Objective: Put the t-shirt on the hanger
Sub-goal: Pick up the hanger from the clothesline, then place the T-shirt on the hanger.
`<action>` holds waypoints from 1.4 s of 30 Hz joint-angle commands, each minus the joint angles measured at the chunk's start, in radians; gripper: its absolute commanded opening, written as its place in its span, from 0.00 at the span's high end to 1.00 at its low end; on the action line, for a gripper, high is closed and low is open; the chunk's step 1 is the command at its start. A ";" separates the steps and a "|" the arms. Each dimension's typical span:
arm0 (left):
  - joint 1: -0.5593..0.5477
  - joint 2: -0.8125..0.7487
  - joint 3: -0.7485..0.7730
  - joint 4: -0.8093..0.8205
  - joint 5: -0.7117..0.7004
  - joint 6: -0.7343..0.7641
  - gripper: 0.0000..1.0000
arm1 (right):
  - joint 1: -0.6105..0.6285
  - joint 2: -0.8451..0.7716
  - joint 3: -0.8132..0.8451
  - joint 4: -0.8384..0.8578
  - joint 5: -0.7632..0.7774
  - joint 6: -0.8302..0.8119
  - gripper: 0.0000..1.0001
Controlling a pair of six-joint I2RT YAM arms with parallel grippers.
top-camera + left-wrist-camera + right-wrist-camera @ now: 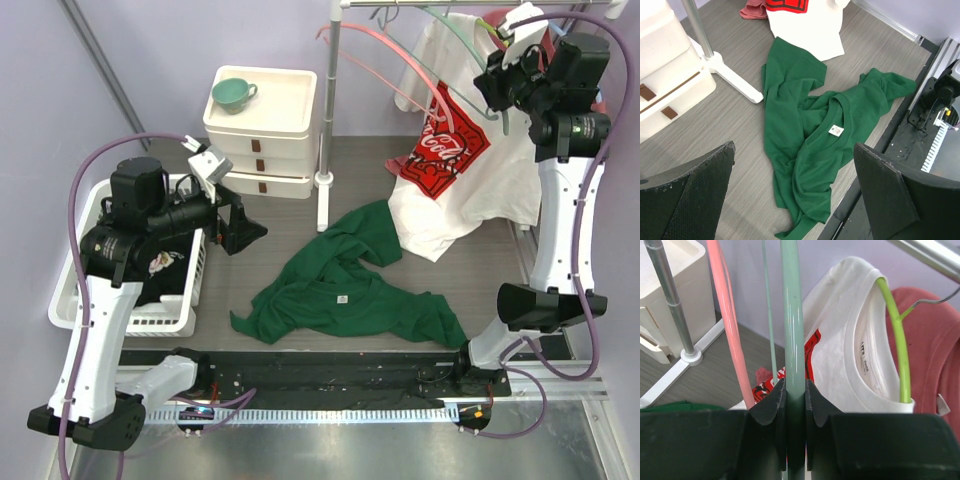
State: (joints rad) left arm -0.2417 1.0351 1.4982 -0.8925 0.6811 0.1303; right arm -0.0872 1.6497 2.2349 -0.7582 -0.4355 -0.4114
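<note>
My dark green t-shirt [350,290] lies crumpled on the grey counter [290,200]. It is unevenly spread, with the neck opening facing up and a small white label [836,130] showing inside. The thin, pale mint hanger [791,315] is up near the rail [925,252], and its arm runs upright, pinched in my right claw [795,395].

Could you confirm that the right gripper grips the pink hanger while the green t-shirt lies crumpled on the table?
Not quite: the right wrist view shows the right gripper gripping the pale mint hanger, not the pink hanger beside it. The green t-shirt does lie crumpled on the table.
</note>
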 commanded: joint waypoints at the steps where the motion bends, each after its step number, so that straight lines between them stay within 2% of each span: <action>1: 0.002 0.014 0.013 -0.009 -0.012 0.028 0.00 | 0.001 -0.080 0.000 0.076 0.070 -0.016 0.99; 6: 0.004 0.017 -0.012 -0.016 -0.017 0.063 0.00 | 0.001 -0.244 -0.125 -0.113 0.112 -0.115 0.99; 7: 0.002 0.017 -0.016 -0.017 -0.018 0.071 0.00 | 0.001 -0.281 -0.205 -0.128 0.122 -0.121 0.99; 10: 0.004 0.023 -0.035 -0.011 -0.020 0.081 0.00 | 0.001 -0.427 -0.387 -0.150 0.227 -0.151 0.99; 11: 0.004 0.026 -0.041 -0.006 -0.020 0.080 0.00 | 0.001 -0.457 -0.427 -0.153 0.321 -0.161 0.99; 15: 0.004 0.033 -0.062 0.007 -0.014 0.075 0.00 | 0.001 -0.606 -0.595 -0.177 0.531 -0.191 0.99; 19: 0.002 0.040 -0.093 0.015 -0.021 0.075 0.00 | 0.001 -0.692 -0.714 -0.260 0.584 -0.205 0.99; 24: 0.002 0.026 -0.171 0.053 -0.008 0.037 0.00 | 0.001 -0.803 -0.787 -0.438 0.335 -0.276 0.99; 25: 0.004 0.023 -0.183 0.066 -0.002 0.008 0.00 | 0.001 -0.815 -0.785 -0.472 0.207 -0.294 0.99; 26: 0.002 0.025 -0.211 0.069 0.009 0.003 0.00 | 0.001 -0.829 -0.784 -0.504 0.152 -0.332 0.99; 32: 0.004 -0.038 -0.372 0.196 0.129 -0.031 0.00 | 0.001 -0.769 -0.698 -0.705 -0.144 -0.461 0.99; 36: 0.001 -0.056 -0.432 0.308 0.241 0.029 0.00 | 0.001 -0.763 -0.731 -0.747 -0.316 -0.590 0.99; 42: -0.131 0.068 -0.428 0.326 0.219 0.100 0.03 | 0.004 -0.677 -0.800 -0.747 -0.549 -0.626 0.99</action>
State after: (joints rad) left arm -0.2905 1.0351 1.0573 -0.6453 0.8604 0.1692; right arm -0.0872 0.9070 1.4658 -1.3792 -0.7471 -0.9829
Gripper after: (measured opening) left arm 0.979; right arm 0.186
